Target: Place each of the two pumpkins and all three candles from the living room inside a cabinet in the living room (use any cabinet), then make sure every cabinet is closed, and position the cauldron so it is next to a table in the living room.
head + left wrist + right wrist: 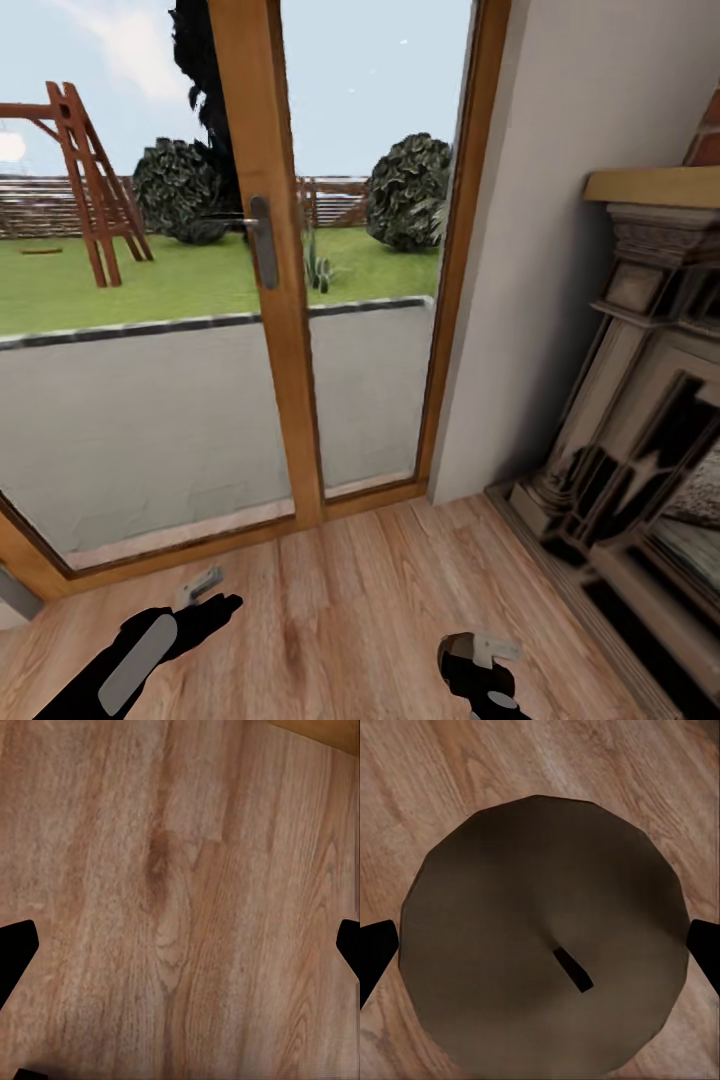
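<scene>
The pumpkins and the cabinet are out of view. My left gripper (208, 598) hangs low over the wooden floor (350, 600) in front of the glass door, open, with bare planks between its fingertips (16, 949). Lower right in the head view, my right gripper (478, 660) is holding something. In the right wrist view its dark fingertips (375, 952) stand wide apart around a dark brown round shape (540, 937) with a small black slot. I cannot tell what that shape is.
A wood-framed glass door (262, 250) with a grey handle stands straight ahead, with a garden behind it. A plain wall (560, 300) meets it on the right. An ornate fireplace (650, 420) with a wooden mantel lines the right side.
</scene>
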